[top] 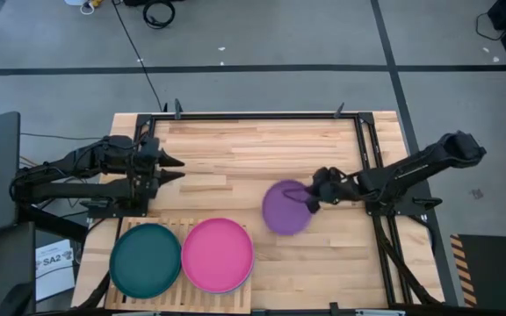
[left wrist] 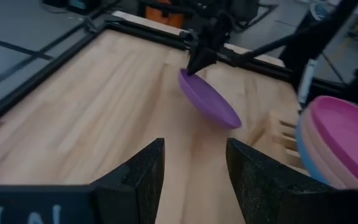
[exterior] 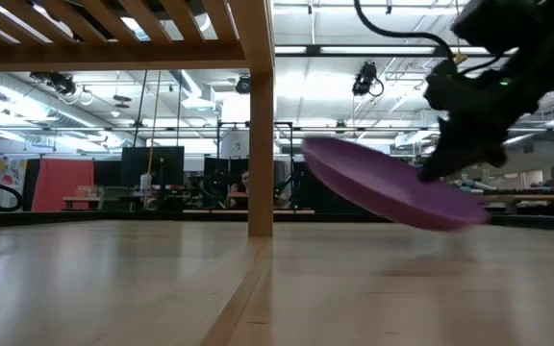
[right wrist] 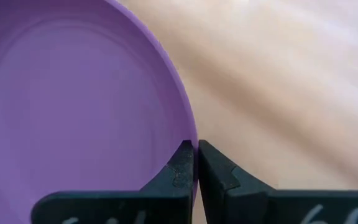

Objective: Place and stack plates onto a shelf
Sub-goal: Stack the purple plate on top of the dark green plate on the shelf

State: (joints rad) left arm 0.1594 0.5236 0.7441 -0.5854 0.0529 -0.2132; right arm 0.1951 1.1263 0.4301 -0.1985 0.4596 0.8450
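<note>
Right end effector [top: 314,201] pinches tilted purple plate [top: 285,208] apparently above shelf-side tabletop [top: 262,149].

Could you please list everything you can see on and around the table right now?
Purple plate: one, purple, tilted and lifted above the table right of centre, held by its rim.
Pink plate: one, magenta, top of a stack on the shelf's right half; salmon and blue rims show beneath it in the left wrist view.
Teal plate: one, teal, on the shelf's left half.
Shelf: one, light wooden slats, at the table's near edge.
Table: one, light wood, black frame.
Left gripper: open, empty, waiting at the table's left side.
Right gripper: shut on the purple plate's rim.
</note>
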